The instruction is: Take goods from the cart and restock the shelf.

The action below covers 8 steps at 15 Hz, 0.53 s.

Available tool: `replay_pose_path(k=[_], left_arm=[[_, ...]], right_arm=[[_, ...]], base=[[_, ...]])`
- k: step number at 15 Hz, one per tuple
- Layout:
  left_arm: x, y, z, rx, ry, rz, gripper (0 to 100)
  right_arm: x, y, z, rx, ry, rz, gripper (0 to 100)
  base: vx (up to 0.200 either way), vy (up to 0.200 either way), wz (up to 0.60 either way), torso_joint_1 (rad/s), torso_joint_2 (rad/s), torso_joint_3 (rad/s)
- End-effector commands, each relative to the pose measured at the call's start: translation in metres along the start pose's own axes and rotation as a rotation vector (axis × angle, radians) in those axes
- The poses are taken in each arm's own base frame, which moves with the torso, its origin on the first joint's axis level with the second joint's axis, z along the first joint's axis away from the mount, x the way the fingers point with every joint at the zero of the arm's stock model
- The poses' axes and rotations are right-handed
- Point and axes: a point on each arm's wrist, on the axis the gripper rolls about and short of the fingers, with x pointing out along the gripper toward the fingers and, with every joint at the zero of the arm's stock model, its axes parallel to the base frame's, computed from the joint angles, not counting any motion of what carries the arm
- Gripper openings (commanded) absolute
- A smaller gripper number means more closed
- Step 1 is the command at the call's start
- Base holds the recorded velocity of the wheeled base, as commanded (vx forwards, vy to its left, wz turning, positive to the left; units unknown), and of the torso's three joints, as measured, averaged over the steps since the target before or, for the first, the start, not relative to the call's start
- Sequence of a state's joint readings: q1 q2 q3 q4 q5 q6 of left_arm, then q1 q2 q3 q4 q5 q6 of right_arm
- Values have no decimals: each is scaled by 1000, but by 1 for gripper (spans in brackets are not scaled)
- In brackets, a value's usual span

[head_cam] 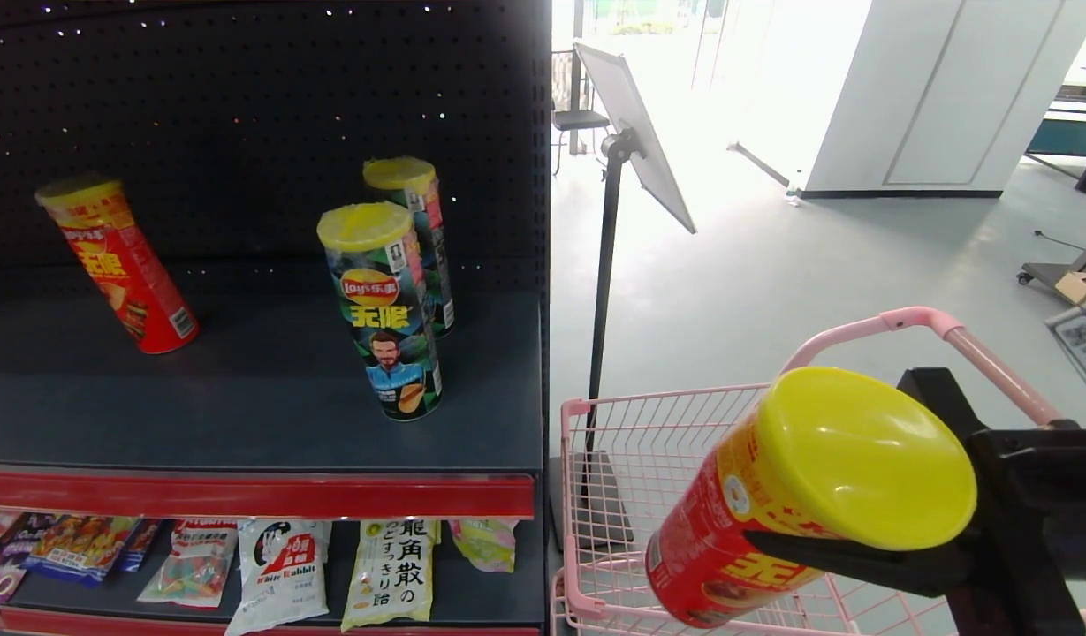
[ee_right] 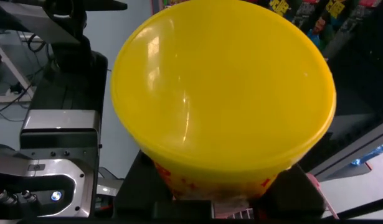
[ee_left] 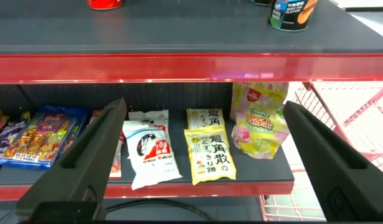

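My right gripper (head_cam: 869,539) is shut on a red chip can (head_cam: 772,503) with a yellow lid, held tilted above the pink cart (head_cam: 649,415). In the right wrist view the can's yellow lid (ee_right: 222,93) faces the camera, with the red body (ee_right: 210,183) below it. On the dark shelf (head_cam: 269,397) stand a red can (head_cam: 118,261) at the left, leaning, and two dark cans (head_cam: 383,309) (head_cam: 414,238) near the middle. My left gripper (ee_left: 203,155) is open in front of the lower shelf, nothing between its fingers (ee_left: 85,158).
Snack bags (ee_left: 207,149) lie on the lower shelf (ee_left: 253,177) under a red price rail (head_cam: 260,495). A stand with a tilted white board (head_cam: 640,132) rises between shelf and cart. Open grey floor lies to the right.
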State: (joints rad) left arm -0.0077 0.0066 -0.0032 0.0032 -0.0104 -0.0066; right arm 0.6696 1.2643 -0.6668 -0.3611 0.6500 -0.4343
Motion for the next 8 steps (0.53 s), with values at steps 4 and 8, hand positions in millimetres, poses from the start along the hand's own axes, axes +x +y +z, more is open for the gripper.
replay_pose_path(k=[4,8], left_arm=[[0,0,0,-4,1,0,100],[0,0,0,-4,1,0,100]], right_arm=[[2,1,-1,4,7,4,0],[2,1,0,40,9,-10,0]], base=[[0,50,0,-1,1,1],[0,200,0,2,1,4]])
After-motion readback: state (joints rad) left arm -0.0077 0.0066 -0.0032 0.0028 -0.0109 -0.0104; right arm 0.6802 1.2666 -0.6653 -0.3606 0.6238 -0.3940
